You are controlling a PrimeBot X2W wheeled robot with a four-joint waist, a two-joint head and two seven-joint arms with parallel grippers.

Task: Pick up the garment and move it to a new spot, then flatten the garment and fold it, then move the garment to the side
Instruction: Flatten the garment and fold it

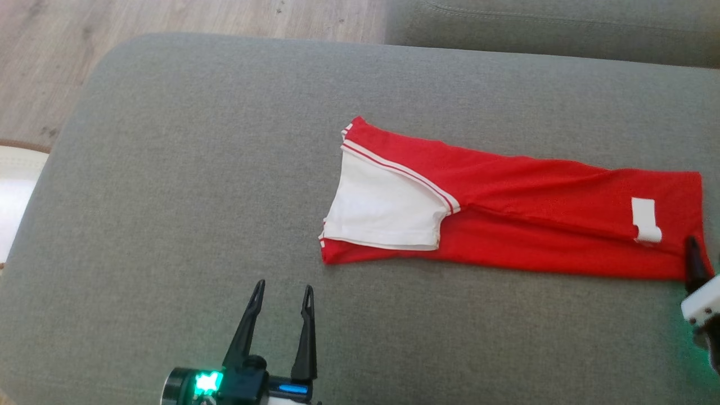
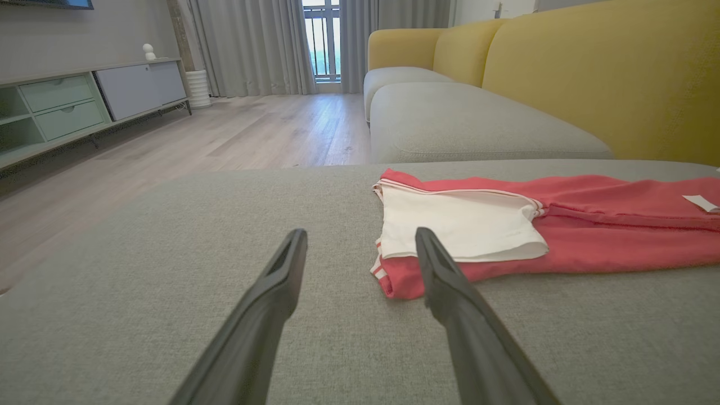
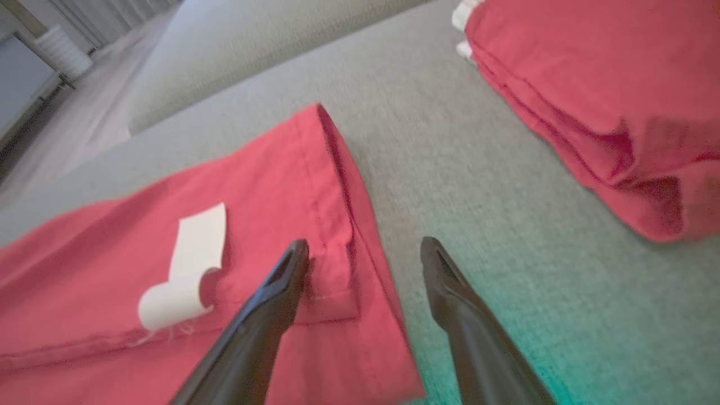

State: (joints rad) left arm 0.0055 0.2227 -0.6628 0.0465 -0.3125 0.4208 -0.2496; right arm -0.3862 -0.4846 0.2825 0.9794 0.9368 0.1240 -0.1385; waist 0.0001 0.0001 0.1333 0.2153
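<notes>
**Red shirt [image 1: 534, 225] flat on grey cushion [image 1: 169, 169]**

Its white sleeve [image 1: 382, 208] lies on top. Left end effector [image 1: 283, 288], fingers apart, hovers near the sleeve end; right end effector [image 3: 364, 247], fingers apart, straddles the hem corner [image 3: 337, 315].

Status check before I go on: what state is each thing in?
Garment: folded into a long strip, flat on the cushion.
Label: curled at one end.
Left pincer: open, empty, short of the garment.
Right pincer: open, empty, astride the garment's hem edge.
Red pile: folded, apart from the garment.
</notes>
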